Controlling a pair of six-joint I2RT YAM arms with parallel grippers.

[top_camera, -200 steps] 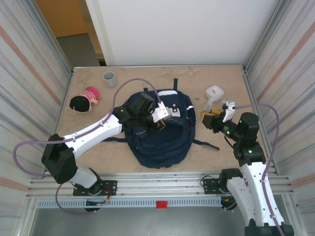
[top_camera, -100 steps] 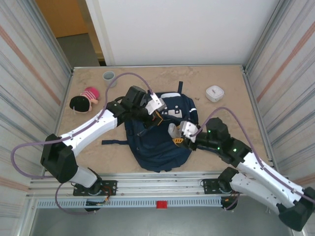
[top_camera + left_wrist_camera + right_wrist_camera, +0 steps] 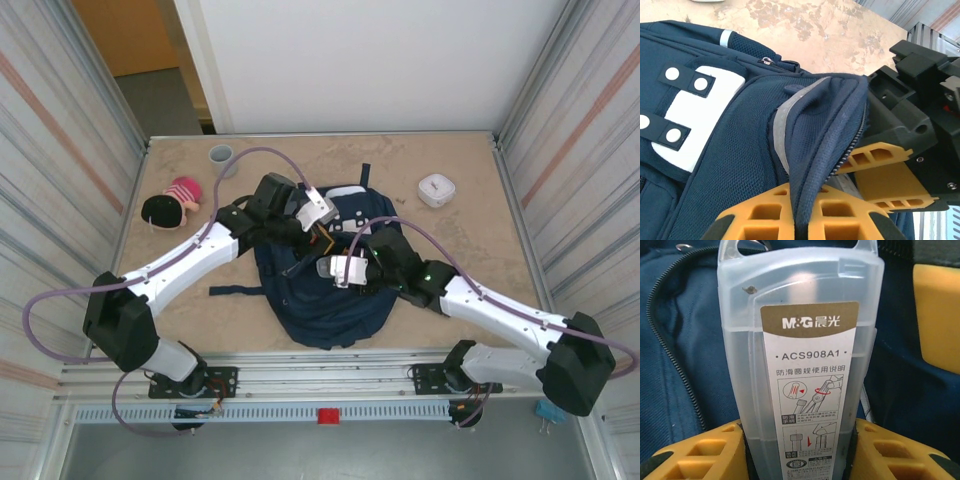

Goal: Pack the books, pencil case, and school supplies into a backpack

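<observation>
Two sets of yellow fingers meet over the large navy blue fabric backpack (image 3: pixel 325 310). It lies flat in the middle of the sandy counter (image 3: pixel 450 300), long axis running near to far, with its white patches and carry loop toward the far edge.

The left fingers (image 3: pixel 765 220) are pressed onto a fold of the bag's navy fabric beside a zip. The fold stands up between them. In the top view they sit on the bag's upper half.

The right fingers (image 3: pixel 700 460) clamp the near end of a translucent plastic oblong case (image 3: pixel 800 340). It sits squarely between them and sticks straight out ahead, its long axis in line with the fingers, over the bag's dark cloth. Its label reads "M&G 晨光", "ACS908A1" and "防滑圆规使用说明", with small diagrams below.

From above, the case (image 3: pixel 332 268) points toward the left arm's side, just beside the left fingers. Whether they touch cannot be told. The left wrist view shows the right arm's black wrist block and yellow fingers close behind the pinched fold.

A small white rounded box (image 3: pixel 437 189) lies right of the bag. A grey cup (image 3: pixel 221 155) stands at the far left, and a black and pink-striped soft toy (image 3: pixel 172 206) lies near the left wall.
</observation>
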